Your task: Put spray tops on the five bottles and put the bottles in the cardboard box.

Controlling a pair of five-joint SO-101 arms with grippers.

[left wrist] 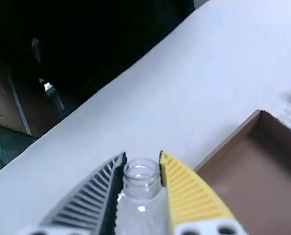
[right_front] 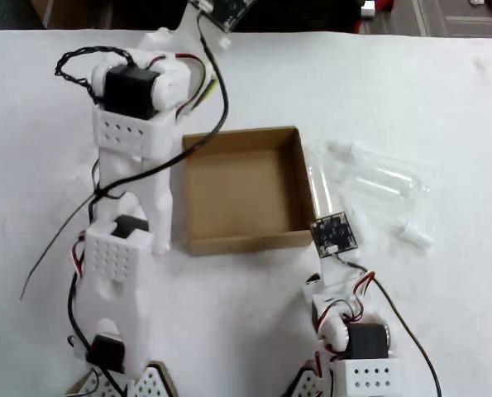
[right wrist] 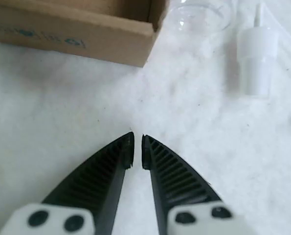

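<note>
bottle (left wrist: 142,182) — its neck gripped between the left fingers (left wrist: 184,191).

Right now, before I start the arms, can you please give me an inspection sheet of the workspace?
Surface: white table, flat.
Job's things: box open, empty; clear bottles lying beside it, count unclear; spray top loose on the table; held bottle has no top.
Clutter: nothing seen.
Grippers: left gripper shut on the held bottle's neck; right gripper shut, empty, pointing at the table.
Cables: black cable crosses the box's corner.
Surroundings: dark floor beyond the table edge.
</note>
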